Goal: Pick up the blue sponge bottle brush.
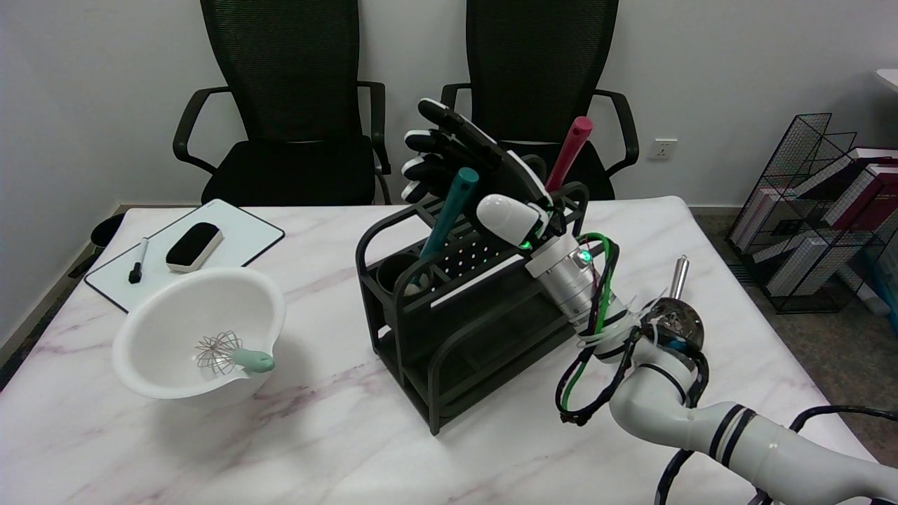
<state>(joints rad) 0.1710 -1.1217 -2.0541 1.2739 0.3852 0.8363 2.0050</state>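
Note:
The blue sponge bottle brush (447, 217) stands tilted in the left front compartment of a black rack (449, 351). Its teal handle leans up to the right, and its pale head shows low in the cup. My right hand (477, 168) hovers over the rack top with fingers stretched out and apart, pointing up and left. The fingers lie just behind and beside the handle's top end, and whether they touch it is unclear. Nothing is held in the hand.
A red-handled tool (570, 151) sticks up from the rack's back right. A white bowl (140, 315) with a whisk (231, 354) sits at the left. Behind it lies a whiteboard (238, 238) with an eraser (194, 245) and a marker (138, 261). Two black chairs stand beyond the table.

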